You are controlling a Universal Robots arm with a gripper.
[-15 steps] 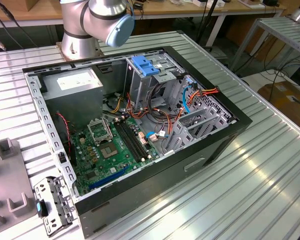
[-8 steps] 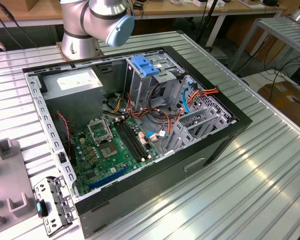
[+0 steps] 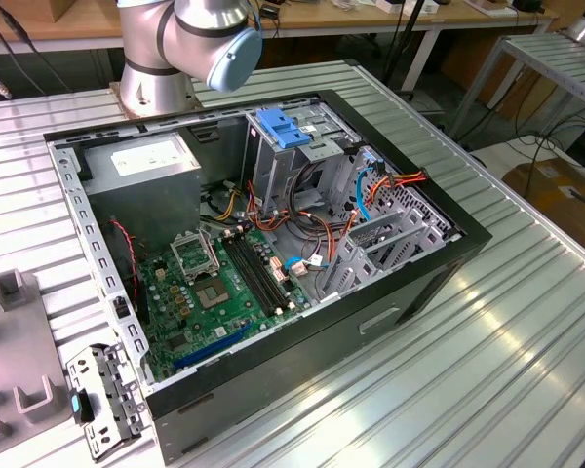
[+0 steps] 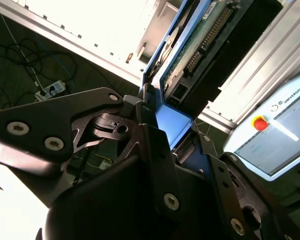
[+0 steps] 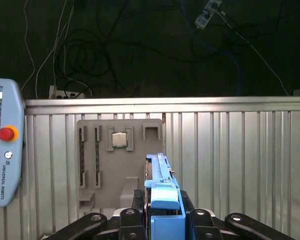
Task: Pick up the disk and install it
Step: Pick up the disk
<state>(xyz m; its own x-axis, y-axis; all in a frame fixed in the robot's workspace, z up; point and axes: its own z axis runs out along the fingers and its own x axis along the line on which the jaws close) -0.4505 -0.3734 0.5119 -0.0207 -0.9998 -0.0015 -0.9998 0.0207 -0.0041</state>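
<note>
Tabletop [image 3: 526,370] of ribbed silver aluminium is seen across the exterior view, and on it a black metal computer case [image 3: 302,385] lies on its side with its panel off. At the far edge of the case stands the base of the grey and light-blue robot arm [image 3: 190,39]. Inside the case a green motherboard [image 3: 224,292] is laid flat, a grey box-shaped metal power supply [image 3: 141,161] is set beside it toward the arm, and a broad light-blue plastic latch plate [image 3: 281,129] sits on top of the metal drive cage. In the first wrist view a flat grey plastic tray [image 5: 105,170] is shown lying on the tabletop, with a light-grey teach pendant [image 5: 2,165] near it. The black metal gripper [image 5: 164,207] is closed on the flat dark rectangular disk [image 5: 160,175], which is edged by a bright blue plastic carrier frame. The disk is held edge-on, seen against the tabletop just beside the tray. In the second wrist view the black fingers [image 4: 155,145] are pressed to the blue frame on both sides. A square silver processor chip [image 5: 119,139] is seated in a pocket of the tray, and a round red button [image 5: 6,133] is carried on the pendant.
</note>
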